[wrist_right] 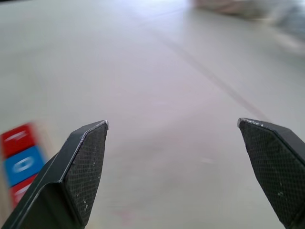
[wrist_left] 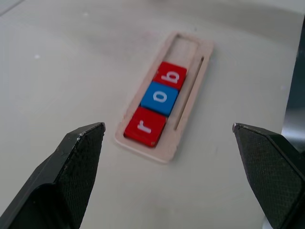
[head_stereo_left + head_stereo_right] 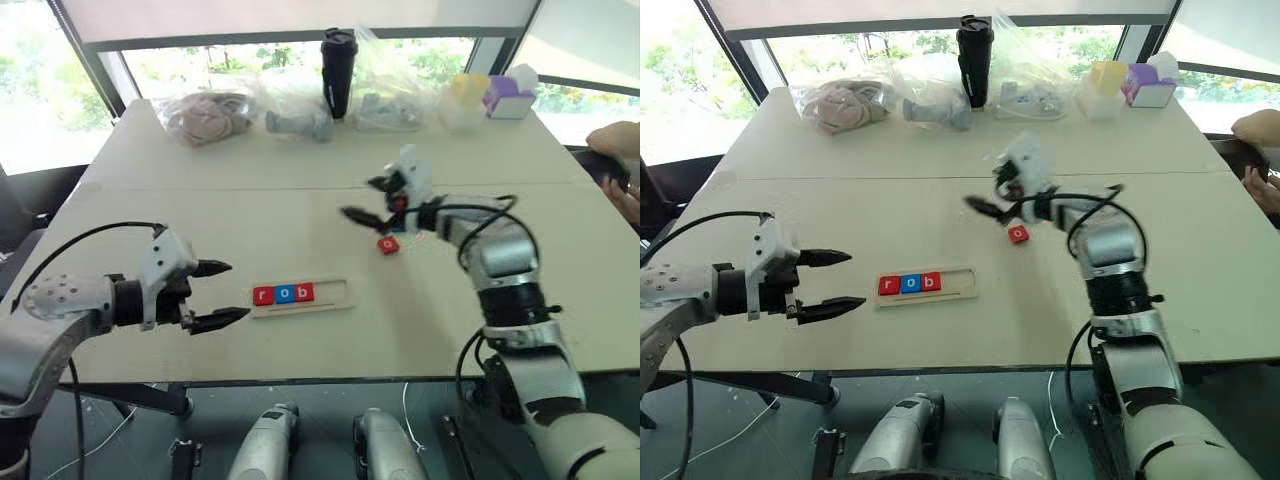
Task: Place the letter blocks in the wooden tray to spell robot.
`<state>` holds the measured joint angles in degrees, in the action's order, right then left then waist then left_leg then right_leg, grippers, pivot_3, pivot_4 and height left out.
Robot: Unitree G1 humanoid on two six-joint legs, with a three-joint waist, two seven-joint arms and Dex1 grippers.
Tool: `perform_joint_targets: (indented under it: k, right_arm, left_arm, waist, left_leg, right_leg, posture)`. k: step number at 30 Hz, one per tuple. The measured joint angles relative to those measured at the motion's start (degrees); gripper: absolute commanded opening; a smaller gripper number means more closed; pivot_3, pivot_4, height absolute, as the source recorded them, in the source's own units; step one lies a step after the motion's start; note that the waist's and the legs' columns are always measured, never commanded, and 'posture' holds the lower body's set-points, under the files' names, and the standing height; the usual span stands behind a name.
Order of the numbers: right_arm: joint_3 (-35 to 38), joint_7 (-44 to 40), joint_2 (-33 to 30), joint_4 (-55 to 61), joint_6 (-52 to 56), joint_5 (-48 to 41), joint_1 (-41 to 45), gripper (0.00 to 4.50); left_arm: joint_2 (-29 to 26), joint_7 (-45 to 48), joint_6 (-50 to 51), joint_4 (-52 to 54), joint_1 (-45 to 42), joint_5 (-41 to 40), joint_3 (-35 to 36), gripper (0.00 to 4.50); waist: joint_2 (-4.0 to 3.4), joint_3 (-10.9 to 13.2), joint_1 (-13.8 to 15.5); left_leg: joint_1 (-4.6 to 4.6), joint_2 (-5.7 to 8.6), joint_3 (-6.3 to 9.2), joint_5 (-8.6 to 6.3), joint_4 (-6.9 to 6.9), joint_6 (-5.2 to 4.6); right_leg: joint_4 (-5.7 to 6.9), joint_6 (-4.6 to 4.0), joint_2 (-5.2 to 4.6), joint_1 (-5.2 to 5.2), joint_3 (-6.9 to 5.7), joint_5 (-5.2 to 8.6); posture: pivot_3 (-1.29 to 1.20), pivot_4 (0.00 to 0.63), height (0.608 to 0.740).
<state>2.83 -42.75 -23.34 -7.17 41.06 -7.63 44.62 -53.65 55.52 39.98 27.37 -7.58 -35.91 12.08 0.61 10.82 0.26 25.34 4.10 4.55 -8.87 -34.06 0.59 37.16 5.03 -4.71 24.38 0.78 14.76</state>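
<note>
Letter blocks r, o and b already sit in the wooden tray (image 3: 336, 296), so you are three tiles into the word with two left to go. Start at your jaws: the right gripper (image 3: 372, 200) stands wide open with nothing between its fingers, hanging above the table beyond the tray and off toward its empty end. The left gripper (image 3: 222, 293) is just as wide and just as empty, hovering just beside the tray's filled end, its fingers pointing at it without touching.

Working outward from the tray: the red r (image 2: 145, 126), the blue o (image 2: 160, 97) and the red b (image 2: 171, 76) lie side by side from the end nearest your left gripper, flat and in order. The two slots past the b are bare wood. A loose red tile (image 3: 388, 244) lies on the table (image 3: 150, 200) beyond the tray's empty end, just below your right gripper and apart from it. It looks like the second o, though the letter is too small to be sure of. I cannot find the fifth tile, the t, anywhere.

Along the table's far edge, well apart from the tray, stand a black tumbler (image 3: 338, 72) and several clear bags (image 3: 290, 105). A person's hand (image 3: 618, 140) rests at the table's far right corner.
</note>
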Motion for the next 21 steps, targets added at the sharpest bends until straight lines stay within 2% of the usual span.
perform_joint_targets:
  k: [3,7,17,20,21]
  right_arm:
    - [2.17,6.7,-0.15,5.21,9.52,0.06,-5.7,4.49]
    - [1.18,10.62,0.83,8.17,13.83,0.04,-11.05,4.49]
    - [0.04,20.83,8.84,8.01,16.62,-0.4,-11.09,4.49]
    - [-2.01,22.5,9.2,6.88,15.62,0.19,-11.13,3.74]
    - [-2.52,23.13,9.11,6.73,15.08,0.67,-11.19,3.2]
  left_arm:
    - [0.56,-0.99,2.07,0.84,-2.46,-2.8,0.28,4.5]
    - [2.85,-2.23,3.53,0.03,-6.43,-4.77,-0.74,4.5]
    - [4.5,-3.09,3.46,-2.55,-10.23,-3.87,-4.74,4.5]
    - [4.77,-3.24,3.43,-2.55,-10.24,-3.37,-5.28,4.5]
    - [4.78,-3.26,3.42,-2.55,-10.23,-3.3,-5.58,4.5]
  waist:
    - [-0.03,0.0,-0.24]
    - [-0.06,0.02,-1.37]
    - [-0.06,0.02,-1.19]
    - [-0.06,0.01,-1.19]
    - [-0.06,0.01,-1.19]
  left_leg:
    - [0.0,-0.03,-0.05,0.08,0.1,-0.13]
    - [-0.01,-0.03,-0.1,0.11,0.02,-0.17]
    - [-0.06,-0.02,-0.19,0.12,-0.04,-0.18]
    - [-0.06,-0.02,-0.19,0.12,-0.04,-0.18]
    - [-0.06,-0.02,-0.19,0.12,-0.04,-0.18]
  right_leg:
    - [0.05,-0.02,0.0,0.06,0.04,0.01]
    - [0.13,0.0,0.03,0.06,0.06,0.0]
    - [0.15,0.15,0.09,0.01,0.09,-0.09]
    - [0.16,0.13,0.09,0.0,0.08,-0.09]
    - [0.16,0.13,0.09,0.0,0.08,-0.08]
  posture:
    - [0.0,0.15,0.74]
    - [0.0,0.15,0.74]
    - [0.0,0.15,0.74]
    - [0.0,0.15,0.74]
    - [0.0,0.15,0.74]
